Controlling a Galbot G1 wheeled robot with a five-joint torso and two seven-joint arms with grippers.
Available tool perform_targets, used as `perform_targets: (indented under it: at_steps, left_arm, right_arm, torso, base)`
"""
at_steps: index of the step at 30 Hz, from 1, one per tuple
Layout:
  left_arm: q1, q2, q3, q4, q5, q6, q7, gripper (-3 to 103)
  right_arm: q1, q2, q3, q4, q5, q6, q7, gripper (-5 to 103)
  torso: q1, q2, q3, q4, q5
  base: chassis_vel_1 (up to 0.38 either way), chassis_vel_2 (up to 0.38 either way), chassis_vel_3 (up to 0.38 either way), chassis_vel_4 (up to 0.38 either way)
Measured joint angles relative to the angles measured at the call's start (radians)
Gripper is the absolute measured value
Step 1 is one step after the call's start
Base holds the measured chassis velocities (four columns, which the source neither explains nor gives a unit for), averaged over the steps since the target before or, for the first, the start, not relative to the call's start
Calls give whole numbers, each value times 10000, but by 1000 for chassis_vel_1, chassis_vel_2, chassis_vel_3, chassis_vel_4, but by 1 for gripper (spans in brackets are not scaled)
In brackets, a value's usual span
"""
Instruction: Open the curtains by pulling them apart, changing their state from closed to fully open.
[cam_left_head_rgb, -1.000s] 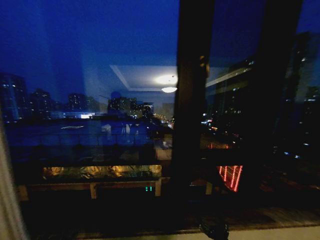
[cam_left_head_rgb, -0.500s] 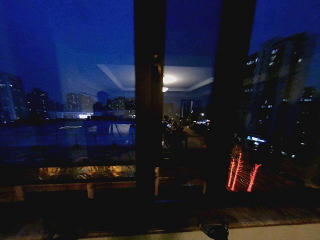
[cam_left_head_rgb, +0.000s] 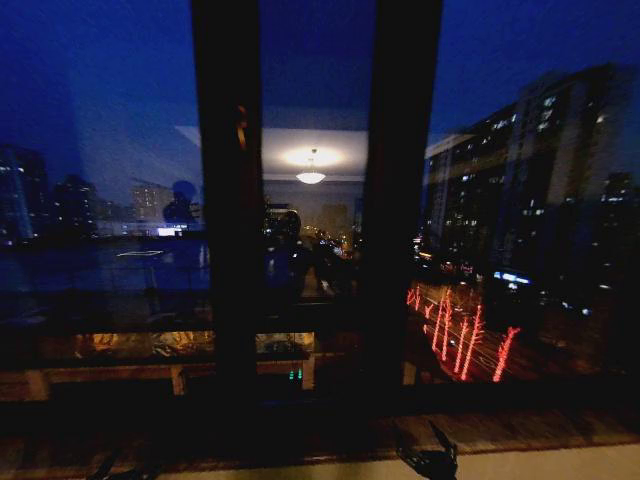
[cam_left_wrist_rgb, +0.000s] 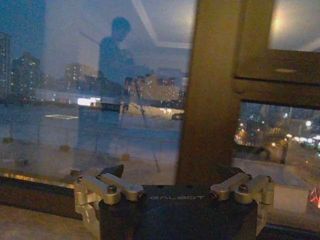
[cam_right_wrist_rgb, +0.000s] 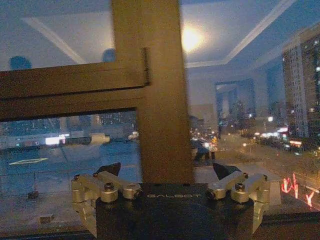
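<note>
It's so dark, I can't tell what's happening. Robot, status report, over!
Left gripper open, holding nothing. Right gripper open, holding nothing. Both facing window glass and window frame.

Two dark window posts stand before glass showing a night city and a reflected ceiling lamp.

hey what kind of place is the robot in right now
Probably an upper-floor room at night, facing a big window. The dark window frame stands before a city view of lit high-rise buildings, and the glass reflects a ceiling lamp.
</note>
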Motion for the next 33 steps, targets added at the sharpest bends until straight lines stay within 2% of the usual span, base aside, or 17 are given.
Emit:
perform_targets:
  at_steps: [3,7,8,13,17,23,33]
  left_arm:
    - [-6,9,11,1,-14,0,-5,100]
    - [-20,13,45,6,-35,2,-19,100]
    - [-26,13,83,7,-42,4,-24,100]
    - [-32,-14,132,8,-44,7,-29,100]
    - [-31,-11,125,10,-48,7,-33,100]
    - [-48,46,81,10,-109,8,-57,100]
    - [-85,31,107,62,-132,-6,-54,100]
  right_arm:
    - [-4,0,17,18,-10,18,-28,100]
    - [25,0,-12,16,-48,304,-33,100]
    - [50,-3,-52,-26,-56,569,-33,100]
    - [35,-3,-58,-60,-144,764,-37,100]
    - [-5,1,-47,-63,-156,808,-40,100]
    - [-23,3,-44,0,-177,835,-82,100]
    - [-30,1,-40,19,-254,835,-117,100]
  torso:
    - [1,0,1,-1,4]
    - [1,0,1,-1,-1]
    - [0,0,1,0,2]
    - [1,-1,1,-4,7]
    - [1,0,1,-1,-5]
    - [2,0,1,1,-1]
    - [1,0,0,3,-3]
  base:
    - [-333,-350,328,346]
    - [-328,-329,311,343]
    - [-256,-228,242,290]
    - [-78,-196,81,197]
    - [66,-117,-81,80]
    - [178,-106,-200,103]
    - [269,-277,-276,308]
